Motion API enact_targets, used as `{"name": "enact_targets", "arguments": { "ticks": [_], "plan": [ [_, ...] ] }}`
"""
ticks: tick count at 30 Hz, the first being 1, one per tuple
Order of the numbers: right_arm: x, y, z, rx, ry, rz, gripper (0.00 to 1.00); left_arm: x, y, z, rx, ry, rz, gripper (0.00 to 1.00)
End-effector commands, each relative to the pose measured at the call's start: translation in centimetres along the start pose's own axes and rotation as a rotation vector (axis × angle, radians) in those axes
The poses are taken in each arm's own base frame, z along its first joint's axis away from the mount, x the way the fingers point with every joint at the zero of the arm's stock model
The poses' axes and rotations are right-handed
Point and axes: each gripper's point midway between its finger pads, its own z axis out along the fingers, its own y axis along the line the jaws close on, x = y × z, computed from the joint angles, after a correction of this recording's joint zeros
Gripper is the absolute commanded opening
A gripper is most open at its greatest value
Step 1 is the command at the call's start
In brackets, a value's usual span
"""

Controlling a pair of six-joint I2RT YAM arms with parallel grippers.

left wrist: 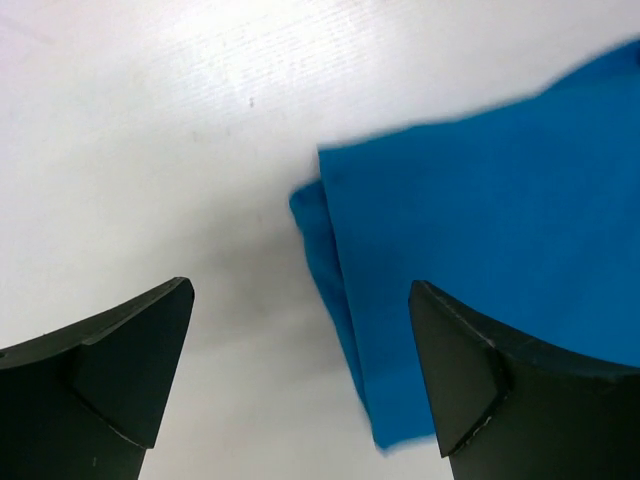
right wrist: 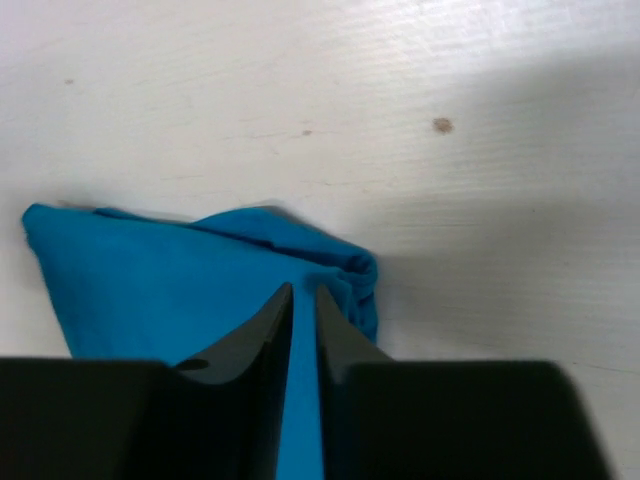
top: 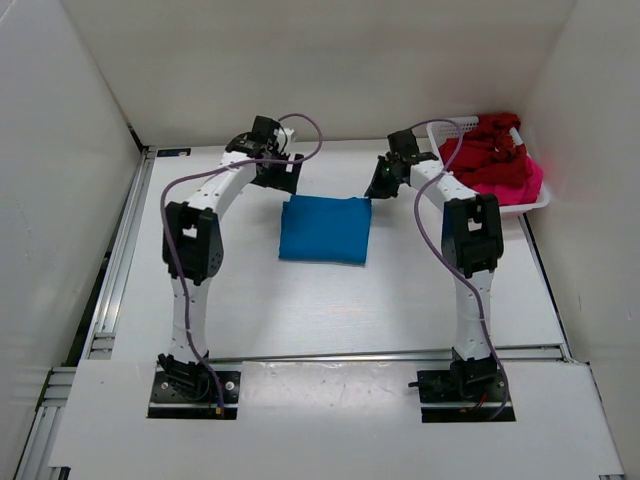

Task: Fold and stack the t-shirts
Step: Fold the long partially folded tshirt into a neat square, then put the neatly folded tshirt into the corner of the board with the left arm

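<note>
At left gripper [left wrist: 300, 290]: jaws wide, nothing between them, hanging over far-left corner of the blue t-shirt [top: 325, 230]. At right gripper [right wrist: 303, 292]: jaws a narrow slit, blue cloth showing in it, tips at the shirt's bunched far-right corner; pinched or loose, cannot tell. Shirt itself folded to a flat rectangle, lying mid table [top: 300, 310] between the two arms. Far right corner: dark red t-shirt [top: 488, 150] and pink t-shirt [top: 525, 182] heaped unfolded in white basket [top: 537, 204].
</note>
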Motion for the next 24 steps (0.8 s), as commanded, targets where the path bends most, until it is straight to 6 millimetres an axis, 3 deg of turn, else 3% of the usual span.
{"name": "enact_targets", "arguments": {
  "ticks": [1,3,5,7,12,14,15,18,19,23,24],
  "plan": [
    [-4.2,4.8,-6.8,-0.110,-0.125,-0.076,0.26,1.1,-0.9,-4.8,0.054,0.000,-0.005,1.00],
    [-4.1,5.3,-8.3,-0.109,-0.144,-0.109,0.33,3.9,-2.0,-4.3,0.118,0.085,-0.016,1.00],
    [-3.2,5.3,-9.3,-0.099,-0.140,-0.126,0.33,7.7,-2.8,-3.2,0.166,0.212,-0.036,1.00],
    [-2.0,5.0,-9.8,-0.087,-0.128,-0.141,0.34,9.7,-3.5,-2.5,0.210,0.274,-0.051,1.00],
    [-0.1,4.2,-10.6,-0.068,-0.106,-0.151,0.34,11.7,-3.8,-0.8,0.231,0.339,-0.065,0.97],
    [0.9,4.0,-11.0,-0.059,-0.098,-0.155,0.34,12.0,-3.8,0.2,0.231,0.354,-0.068,0.87],
    [1.2,3.9,-11.1,-0.058,-0.095,-0.155,0.34,12.3,-4.1,0.5,0.253,0.364,-0.074,0.74],
    [1.9,3.4,-11.9,-0.050,-0.100,-0.154,0.34,12.5,-4.8,1.0,0.294,0.381,-0.085,0.52],
    [1.9,3.5,-12.6,-0.055,-0.109,-0.156,0.34,12.2,-5.2,0.8,0.318,0.380,-0.090,0.39],
    [2.4,2.6,-13.5,-0.024,-0.128,-0.154,0.34,13.0,-5.8,1.1,0.355,0.415,-0.106,0.10],
    [2.7,2.2,-13.6,-0.010,-0.129,-0.152,0.34,12.9,-5.4,1.0,0.361,0.412,-0.119,0.10]
  ]
}}
